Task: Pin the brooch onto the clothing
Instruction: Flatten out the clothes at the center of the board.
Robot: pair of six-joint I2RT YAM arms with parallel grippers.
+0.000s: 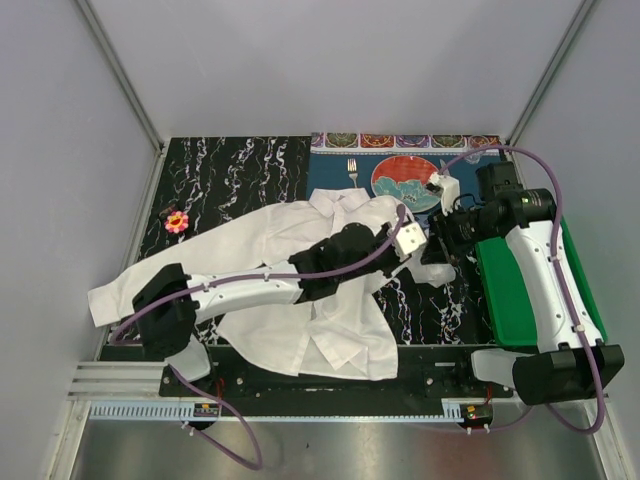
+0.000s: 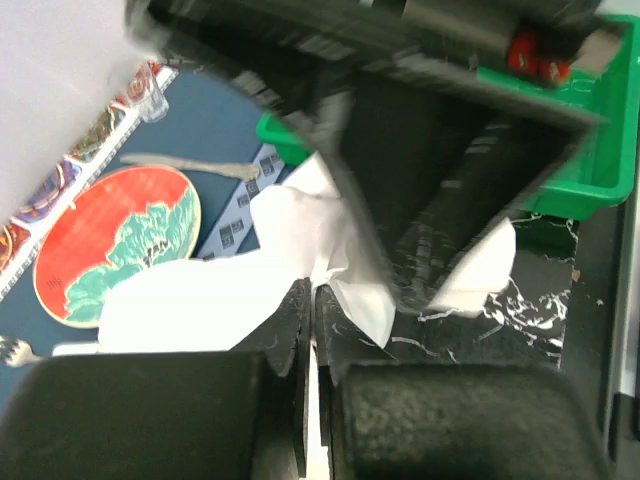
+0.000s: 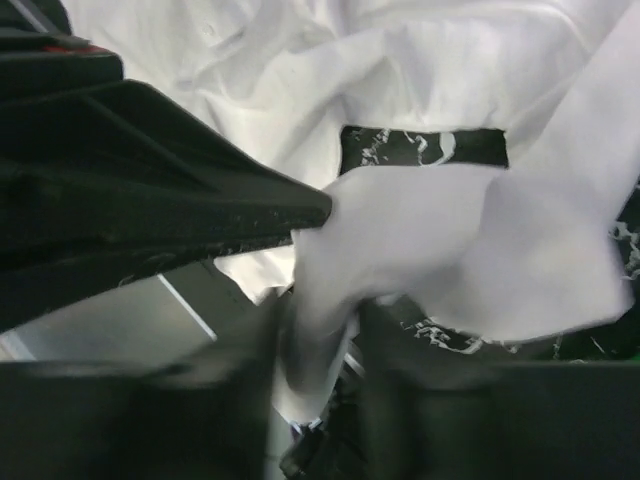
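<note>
The shirt (image 1: 330,340) lies on a dark worktop (image 1: 230,170). The left tool grasps a fold at its right edge, the right tool opening alongside. The brooch (image 1: 176,222) sits left of the shirt, untouched. The cloth is seemingly being readied, and arranging it further probably comes next.

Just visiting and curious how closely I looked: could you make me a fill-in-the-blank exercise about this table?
1. The brooch lies on the table's ____ side, with no gripper holding it.
2. Beside the plate lies a ____.
3. The tray by the right arm is ____.
4. The left gripper pinches the white ____.
Missing words: left; fork; green; shirt.
</note>
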